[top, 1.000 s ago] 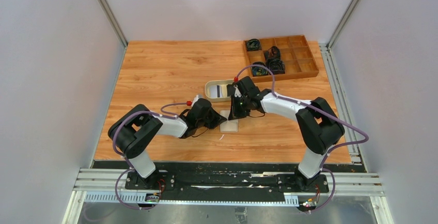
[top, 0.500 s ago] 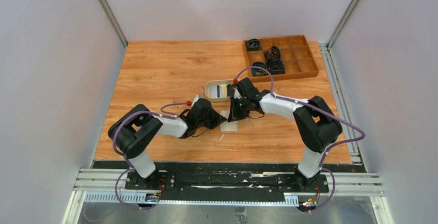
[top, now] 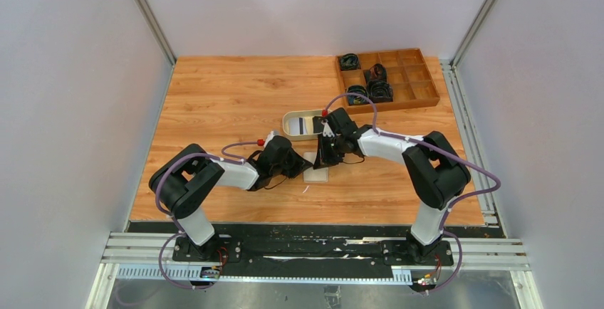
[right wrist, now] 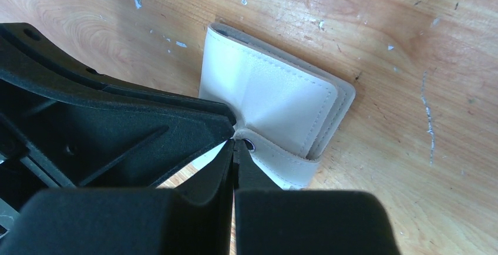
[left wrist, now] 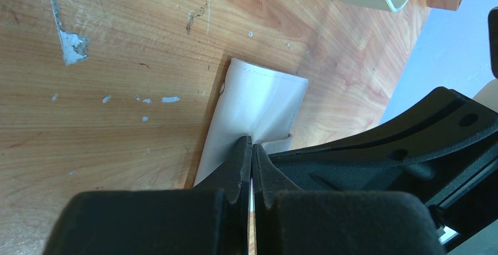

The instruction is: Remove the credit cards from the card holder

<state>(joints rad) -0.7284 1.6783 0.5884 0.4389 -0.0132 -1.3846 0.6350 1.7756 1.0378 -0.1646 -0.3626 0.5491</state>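
Both arms are down at the middle of the table, meeting nose to nose over the card holder, which lies flat on the wood just in front of the oval tray. The left gripper comes in from the left side, and its wrist camera shows the claw narrow, fingers pressed together with the tips over the middle of the card holder, by the tab. A pale sliver shows between those fingers, but I can't tell if it's a pinch of the cover. The right gripper reaches in from the far right side, and its claw is narrow too, closed to a fine point. That point sits right against the metal snap on the tab. The tab wraps round the edge of the card holder, which is folded shut with its cream cover facing up. The black body of the left gripper fills the left of that view, so the two claws are very close, almost tip to tip. In the tray lies a flat item, pale with a dark band, too small to name. Far right at the back sits the wooden box, with black cables coiled in several compartments.
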